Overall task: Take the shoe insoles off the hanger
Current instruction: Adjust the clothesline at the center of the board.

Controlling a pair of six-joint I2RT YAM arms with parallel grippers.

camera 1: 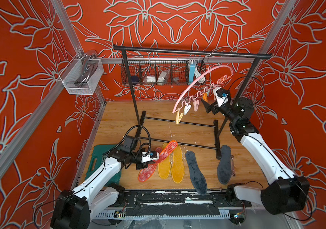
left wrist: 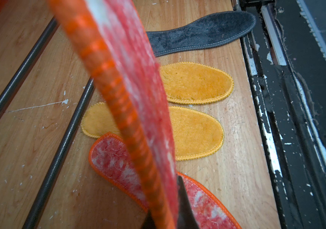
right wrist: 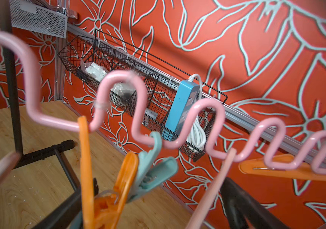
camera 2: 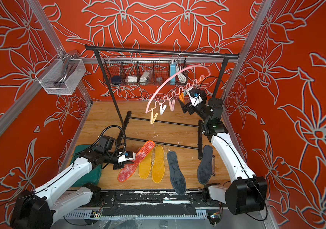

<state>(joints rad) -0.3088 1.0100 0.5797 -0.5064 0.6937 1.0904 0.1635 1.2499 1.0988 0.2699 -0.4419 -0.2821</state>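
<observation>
My left gripper (camera 1: pixel 156 158) is shut on a mottled red-pink insole (camera 1: pixel 168 149) and holds it tilted above the table; in the left wrist view that insole (left wrist: pixel 130 79) rises out of the jaws (left wrist: pixel 166 216). Its twin (camera 1: pixel 147 173) lies flat below. Two mustard insoles (camera 1: pixel 164 168) (camera 1: pixel 178 166) and two dark grey ones (camera 1: pixel 195 172) (camera 1: pixel 224 164) lie on the wood. The pink hanger (camera 1: pixel 201 79) hangs tilted from the rack, and its clothespins are bare. My right gripper (camera 1: pixel 207 106) is open at the wavy rail, with an orange clothespin (right wrist: pixel 106 198) and a teal one (right wrist: pixel 154 170) between its fingers.
The tall black rack (camera 1: pixel 191 52) stands over the table, its base bars (camera 1: pixel 178 123) lying on the wood. A black wire basket (camera 1: pixel 163 73) holds a blue power strip. A silver mesh basket (camera 1: pixel 80 79) is fixed at the left. A green case (camera 1: pixel 98 158) lies under my left arm.
</observation>
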